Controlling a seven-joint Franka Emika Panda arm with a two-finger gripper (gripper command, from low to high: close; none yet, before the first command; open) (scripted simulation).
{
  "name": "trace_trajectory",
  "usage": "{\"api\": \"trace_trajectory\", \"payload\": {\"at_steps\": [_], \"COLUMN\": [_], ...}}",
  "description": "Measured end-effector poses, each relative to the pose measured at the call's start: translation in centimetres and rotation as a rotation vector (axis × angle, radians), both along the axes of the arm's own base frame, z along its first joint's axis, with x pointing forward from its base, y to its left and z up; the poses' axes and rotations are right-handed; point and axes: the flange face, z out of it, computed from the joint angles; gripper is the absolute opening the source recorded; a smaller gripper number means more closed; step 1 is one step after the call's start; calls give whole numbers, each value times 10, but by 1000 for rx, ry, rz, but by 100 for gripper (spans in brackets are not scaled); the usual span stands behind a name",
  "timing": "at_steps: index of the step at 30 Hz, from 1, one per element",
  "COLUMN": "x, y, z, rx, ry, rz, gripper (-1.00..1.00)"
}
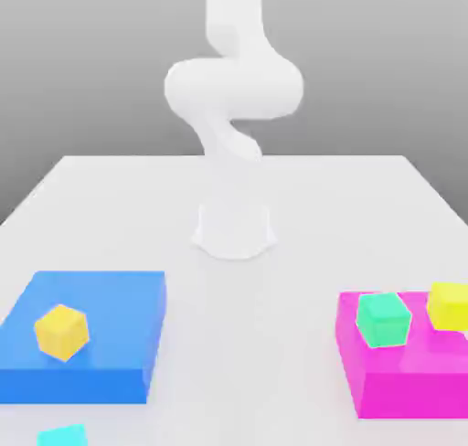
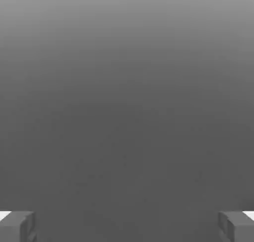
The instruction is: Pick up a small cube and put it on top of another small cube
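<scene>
Cube [image 1: 63, 436] of plain cyan, partly cut off by the frame.

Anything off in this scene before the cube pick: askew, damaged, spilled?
No damage or spill visible. Mildly odd: the orange-yellow cube sits rotated, corner forward, on the blue block. The cyan cube is cut off by the exterior view's bottom edge, so its full state can't be checked.

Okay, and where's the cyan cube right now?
In the exterior view, the cyan cube sits at the bottom edge toward the view's left, just below the blue block in the picture.
</scene>
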Motion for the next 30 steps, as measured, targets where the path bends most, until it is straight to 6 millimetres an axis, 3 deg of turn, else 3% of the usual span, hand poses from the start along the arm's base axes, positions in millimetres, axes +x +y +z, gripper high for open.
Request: {"api": "trace_trajectory", "payload": {"at_steps": [8, 16, 23, 30], "x": [90, 147, 167, 157], "y": [-44, -93, -140, -181], "z": [-100, -221, -340, -466], "rx": [-51, -81, -91, -88], "ry": [194, 382, 546, 708], "rz": [49, 103, 153, 220], "gripper": [0, 0, 0, 0]}}
